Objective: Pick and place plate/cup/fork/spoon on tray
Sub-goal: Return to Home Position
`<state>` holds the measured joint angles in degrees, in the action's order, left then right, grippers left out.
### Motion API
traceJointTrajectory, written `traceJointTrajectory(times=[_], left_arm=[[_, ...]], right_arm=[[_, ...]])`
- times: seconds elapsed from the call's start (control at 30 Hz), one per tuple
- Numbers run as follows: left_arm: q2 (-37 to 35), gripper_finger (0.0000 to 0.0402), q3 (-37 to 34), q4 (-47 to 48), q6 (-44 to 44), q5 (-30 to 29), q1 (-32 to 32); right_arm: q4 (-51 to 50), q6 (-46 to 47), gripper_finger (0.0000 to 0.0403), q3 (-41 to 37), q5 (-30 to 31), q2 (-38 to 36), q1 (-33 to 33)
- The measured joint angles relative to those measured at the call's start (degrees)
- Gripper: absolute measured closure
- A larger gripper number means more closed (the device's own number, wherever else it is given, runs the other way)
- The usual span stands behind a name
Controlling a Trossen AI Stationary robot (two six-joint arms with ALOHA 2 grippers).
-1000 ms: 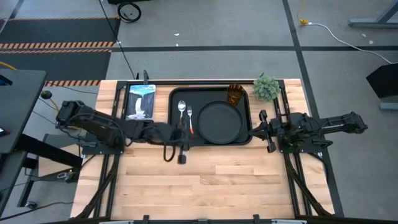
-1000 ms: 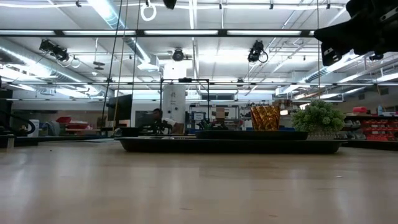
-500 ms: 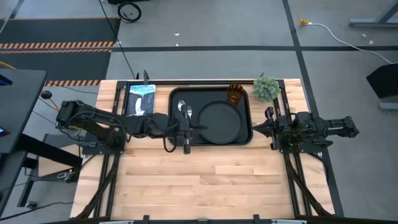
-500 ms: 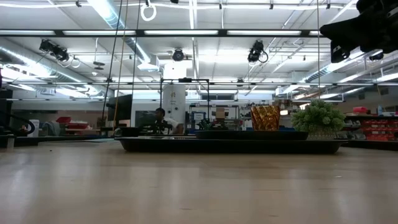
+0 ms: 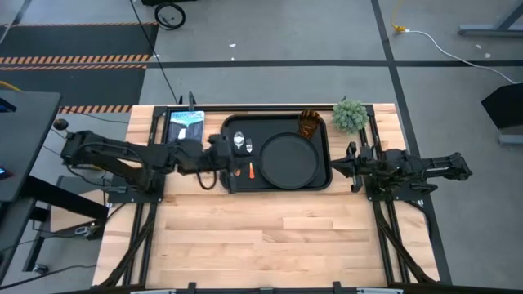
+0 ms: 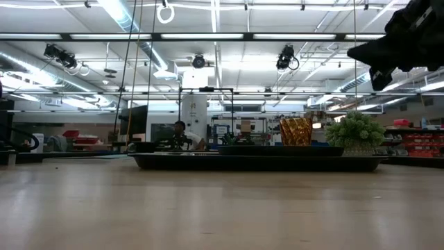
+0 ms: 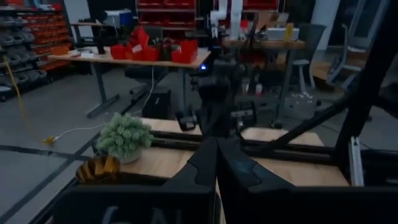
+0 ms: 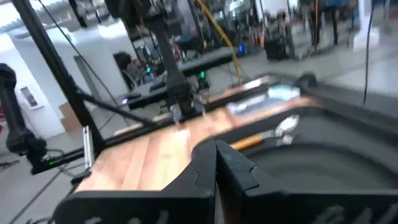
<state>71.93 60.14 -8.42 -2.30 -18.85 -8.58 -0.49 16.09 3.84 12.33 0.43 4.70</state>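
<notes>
The left pincer (image 5: 230,169), fingers together, has lifted higher over the tray's (image 5: 276,185) left end. Plate (image 5: 288,158), cup (image 5: 310,124), fork (image 5: 249,160) and spoon (image 5: 239,140) lie on it. The right pincer (image 5: 353,162), closed, waits beside the tray; placement appears complete.

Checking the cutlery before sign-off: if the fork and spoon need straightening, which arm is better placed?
Probably left. The left gripper is over the tray's left end, beside the spoon and fork. The right gripper sits off the tray's right edge, beyond the plate.
</notes>
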Motion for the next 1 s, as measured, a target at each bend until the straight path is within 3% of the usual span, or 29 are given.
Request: traceJointTrajectory(times=[0.17,0.3,0.43,0.7,1.0], left_arm=[[-4.8,0.0384,0.1,4.1,-1.1,1.7,-0.3],[-7.2,0.0382,0.0,6.2,2.9,6.0,-0.9],[-8.2,0.0382,0.0,8.7,6.2,6.7,-1.1],[-11.9,0.0381,0.0,20.0,11.6,6.7,-1.0],[-12.4,0.0381,0.0,23.7,6.3,6.7,-1.0]], right_arm=[[-1.3,1.5,0.0392,-0.1,-2.4,0.0,0.0],[-0.9,-1.0,0.0392,0.0,-3.4,0.0,0.0],[-1.5,-4.1,0.0391,0.0,-2.9,0.0,0.0],[-1.8,-29.9,0.0391,0.0,-2.4,0.0,0.0],[-1.7,-29.7,0.0387,0.0,-2.5,0.0,0.0]])
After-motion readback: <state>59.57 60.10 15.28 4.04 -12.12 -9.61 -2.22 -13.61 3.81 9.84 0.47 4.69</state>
